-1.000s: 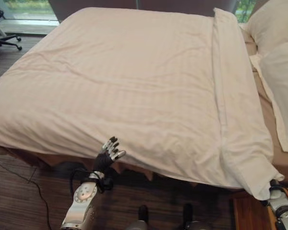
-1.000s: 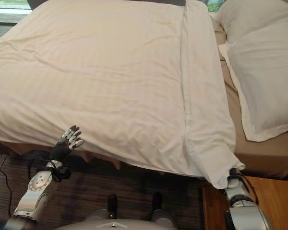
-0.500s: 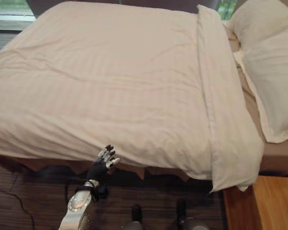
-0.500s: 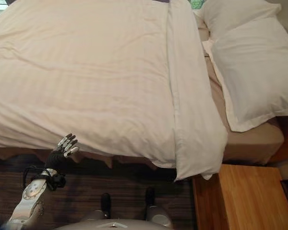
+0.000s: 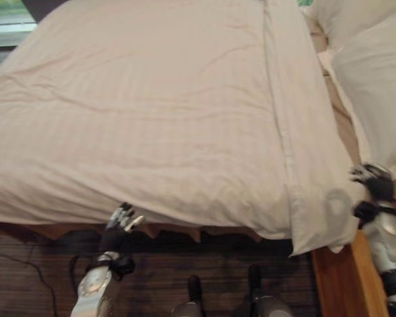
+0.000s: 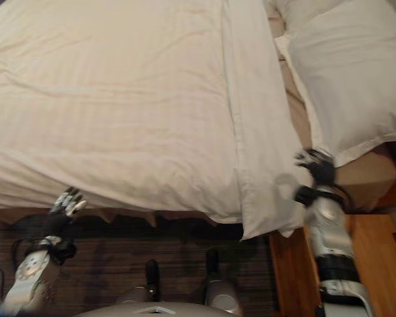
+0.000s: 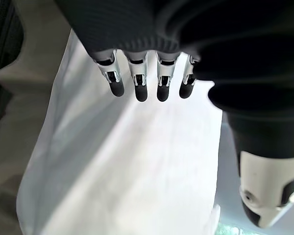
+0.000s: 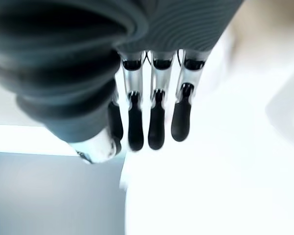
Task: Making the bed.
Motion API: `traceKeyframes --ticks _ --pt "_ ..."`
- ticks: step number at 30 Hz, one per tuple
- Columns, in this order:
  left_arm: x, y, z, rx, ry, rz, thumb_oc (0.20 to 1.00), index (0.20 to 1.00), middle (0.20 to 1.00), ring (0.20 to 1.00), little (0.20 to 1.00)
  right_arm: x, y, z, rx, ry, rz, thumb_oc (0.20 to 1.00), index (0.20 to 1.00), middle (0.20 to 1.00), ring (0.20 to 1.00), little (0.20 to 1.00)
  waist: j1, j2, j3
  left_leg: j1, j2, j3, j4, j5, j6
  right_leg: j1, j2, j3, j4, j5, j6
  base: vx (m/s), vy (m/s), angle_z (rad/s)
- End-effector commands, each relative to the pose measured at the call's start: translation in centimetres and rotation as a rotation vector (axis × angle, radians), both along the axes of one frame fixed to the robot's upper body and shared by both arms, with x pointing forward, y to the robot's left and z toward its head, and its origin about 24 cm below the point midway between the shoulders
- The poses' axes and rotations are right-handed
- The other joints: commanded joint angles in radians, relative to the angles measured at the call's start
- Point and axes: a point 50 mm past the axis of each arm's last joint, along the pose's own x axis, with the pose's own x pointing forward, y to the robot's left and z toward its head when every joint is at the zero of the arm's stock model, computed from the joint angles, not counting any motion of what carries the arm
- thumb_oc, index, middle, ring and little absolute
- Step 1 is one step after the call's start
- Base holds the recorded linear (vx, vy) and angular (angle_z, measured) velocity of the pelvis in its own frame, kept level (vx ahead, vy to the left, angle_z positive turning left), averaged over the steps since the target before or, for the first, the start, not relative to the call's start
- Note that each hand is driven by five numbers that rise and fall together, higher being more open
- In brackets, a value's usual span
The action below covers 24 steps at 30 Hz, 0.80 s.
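Note:
A white duvet (image 5: pixel 158 112) lies spread over the bed, its folded-back top band (image 5: pixel 297 132) running along the pillow side and drooping over the near corner. Two white pillows (image 6: pixel 346 72) rest at the right on the tan sheet (image 6: pixel 363 175). My left hand (image 5: pixel 121 220) hovers at the duvet's near edge with fingers (image 7: pixel 137 83) straight, holding nothing. Beside the drooping corner, near the pillow's edge, my right hand (image 6: pixel 315 165) is raised; its fingers (image 8: pixel 156 122) hang straight over white cloth and grip nothing.
A wooden bedside surface (image 6: pixel 376 251) stands at the lower right by the bed's corner. Dark wood floor (image 5: pixel 26 277) runs along the near side of the bed. A dark bed skirt (image 5: pixel 185 234) shows under the duvet's edge.
The camera has shifted over the bed. My right hand has come up beside the duvet's drooping corner. My left hand stays open at the near edge.

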Motion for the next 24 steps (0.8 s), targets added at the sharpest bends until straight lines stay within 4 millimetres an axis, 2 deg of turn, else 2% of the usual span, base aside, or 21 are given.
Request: traceKeyframes --ticks 1,4,6,8,9,10,12,14,16,17,18,19,20,21,22,23,24 --pt "2.5 0.6 3.1 0.004 -0.15 0.011 1.0 1.0 1.0 1.0 1.0 2.6 -1.4 5.3 0.19 -0.254 -0.088 0.2 0.2 0.2 0.2 0.2 0.029 -0.005 0.063 0.026 0.031 -0.009 0.012 -0.078 -0.029 0.024 -0.074 -0.007 0.019 -0.101 0.054 -0.13 -0.048 0.13" --pt "3.7 0.1 4.1 -0.023 -0.204 -0.003 1.0 1.0 1.0 1.0 1.0 4.0 -1.7 8.3 0.323 -0.386 -0.107 0.2 0.2 0.2 0.2 0.2 0.047 0.04 0.111 -0.031 0.017 -0.015 0.012 -0.058 -0.037 -0.033 -0.081 0.003 0.019 -0.086 0.054 -0.16 -0.025 0.13" --pt "4.5 -0.2 4.7 -0.041 -0.24 -0.005 1.0 1.0 1.0 1.0 1.0 4.3 -2.9 10.3 0.323 -0.437 -0.139 0.2 0.2 0.2 0.2 0.2 0.051 0.074 0.133 -0.074 0.012 -0.013 0.012 -0.044 -0.041 -0.076 -0.086 0.008 0.019 -0.077 0.052 -0.15 0.017 0.12" --pt "4.9 -0.4 4.9 -0.066 -0.263 0.005 1.0 1.0 1.0 1.0 1.0 4.3 -4.3 11.3 0.309 -0.451 -0.186 0.2 0.2 0.2 0.2 0.2 0.057 0.113 0.156 -0.112 0.01 -0.007 0.012 -0.03 -0.047 -0.109 -0.094 0.005 0.019 -0.072 0.052 -0.12 0.028 0.09" --pt "4.9 -0.5 4.9 -0.072 -0.266 0.009 1.0 1.0 1.0 1.0 1.0 4.2 -4.7 11.3 0.303 -0.447 -0.202 0.2 0.2 0.2 0.2 0.2 0.058 0.129 0.166 -0.126 0.01 -0.005 0.012 -0.025 -0.049 -0.121 -0.098 0.003 0.019 -0.072 0.053 -0.14 0.027 0.02" --pt "5.0 -0.8 4.6 -0.09 -0.262 0.013 1.0 1.0 1.0 1.0 1.0 3.9 -5.6 11.3 0.321 -0.459 -0.242 0.2 0.2 0.2 0.2 0.2 0.051 0.162 0.188 -0.163 0.011 0.0 0.012 -0.014 -0.053 -0.157 -0.104 0.002 0.019 -0.064 0.057 -0.13 0.027 -0.03" --pt "5.0 -0.9 4.3 -0.102 -0.258 0.02 1.0 1.0 1.0 1.0 1.0 3.3 -6.6 10.1 0.371 -0.45 -0.301 0.2 0.2 0.2 0.2 0.2 0.042 0.189 0.209 -0.186 0.011 0.006 0.012 -0.008 -0.056 -0.184 -0.11 0.009 0.019 -0.058 0.061 -0.09 0.029 -0.07" --pt "5.0 -1.0 3.8 -0.116 -0.239 0.034 1.0 1.0 1.0 1.0 1.0 2.8 -7.2 7.7 0.451 -0.414 -0.358 0.2 0.2 0.2 0.2 0.2 0.033 0.206 0.222 -0.204 0.011 0.015 0.012 -0.005 -0.058 -0.205 -0.114 0.012 0.019 -0.053 0.066 -0.06 0.032 -0.02" --pt "5.0 -1.0 3.2 -0.13 -0.218 0.057 1.0 1.0 1.0 1.0 1.0 2.2 -6.8 3.6 0.534 -0.317 -0.388 0.2 0.2 0.2 0.2 0.2 0.02 0.211 0.223 -0.207 0.013 0.025 0.012 -0.008 -0.059 -0.215 -0.113 0.018 0.019 -0.051 0.069 0.0 0.038 -0.01" --pt "4.9 -1.3 2.5 -0.147 -0.193 0.071 1.0 1.0 1.0 1.0 1.0 0.9 -5.8 -1.8 0.602 -0.168 -0.417 0.2 0.2 0.2 0.2 0.2 0.004 0.209 0.222 -0.191 0.014 0.03 0.012 -0.02 -0.059 -0.207 -0.111 0.018 0.019 -0.056 0.074 0.0 0.026 -0.03" --pt "4.9 -1.2 2.4 -0.146 -0.192 0.072 1.0 1.0 1.0 1.0 1.0 0.8 -5.8 -1.9 0.603 -0.167 -0.416 0.2 0.2 0.2 0.2 0.2 0.004 0.208 0.222 -0.194 0.014 0.031 0.012 -0.014 -0.058 -0.21 -0.111 0.019 0.019 -0.051 0.072 0.05 0.036 0.0" --pt "4.7 -1.5 2.0 -0.157 -0.179 0.075 1.0 1.0 1.0 1.0 1.0 -0.1 -5.2 -4.5 0.633 -0.087 -0.432 0.2 0.2 0.2 0.2 0.2 -0.005 0.204 0.219 -0.183 0.014 0.033 0.012 -0.025 -0.057 -0.202 -0.109 0.021 0.019 -0.056 0.074 0.0 0.0 0.0" --pt "4.7 -1.4 2.0 -0.156 -0.177 0.075 1.0 1.0 1.0 1.0 1.0 -0.1 -5.1 -4.6 0.634 -0.086 -0.431 0.2 0.2 0.2 0.2 0.2 -0.004 0.202 0.218 -0.186 0.014 0.034 0.012 -0.018 -0.056 -0.206 -0.109 0.023 0.019 -0.05 0.073 0.03 0.035 -0.04" --pt "4.6 -1.8 1.7 -0.158 -0.166 0.068 1.0 1.0 1.0 1.0 1.0 -1.6 -4.5 -7.8 0.665 0.019 -0.463 0.2 0.2 0.2 0.2 0.2 -0.016 0.196 0.216 -0.173 0.016 0.038 0.012 -0.026 -0.054 -0.197 -0.107 0.024 0.019 -0.052 0.073 0.07 0.049 -0.11" --pt "4.2 -2.0 1.1 -0.158 -0.139 0.064 1.0 1.0 1.0 1.0 1.0 -4.6 -3.0 -12.7 0.691 0.215 -0.501 0.2 0.2 0.2 0.2 0.2 -0.034 0.18 0.206 -0.138 0.019 0.046 0.012 -0.046 -0.049 -0.172 -0.103 0.024 0.019 -0.062 0.072 0.09 0.065 -0.12" --pt "4.1 -2.1 0.9 -0.147 -0.127 0.057 1.0 1.0 1.0 1.0 1.0 -6.3 -2.5 -14.9 0.687 0.325 -0.516 0.2 0.2 0.2 0.2 0.2 -0.04 0.171 0.199 -0.124 0.02 0.05 0.012 -0.051 -0.048 -0.161 -0.101 0.023 0.019 -0.064 0.072 0.06 0.039 -0.12" --pt "4.1 -2.1 0.9 -0.147 -0.127 0.058 1.0 1.0 1.0 1.0 1.0 -6.3 -2.5 -14.9 0.687 0.325 -0.515 0.2 0.2 0.2 0.2 0.2 -0.04 0.17 0.199 -0.126 0.02 0.05 0.012 -0.045 -0.048 -0.163 -0.101 0.024 0.019 -0.059 0.071 0.01 -0.003 -0.22"
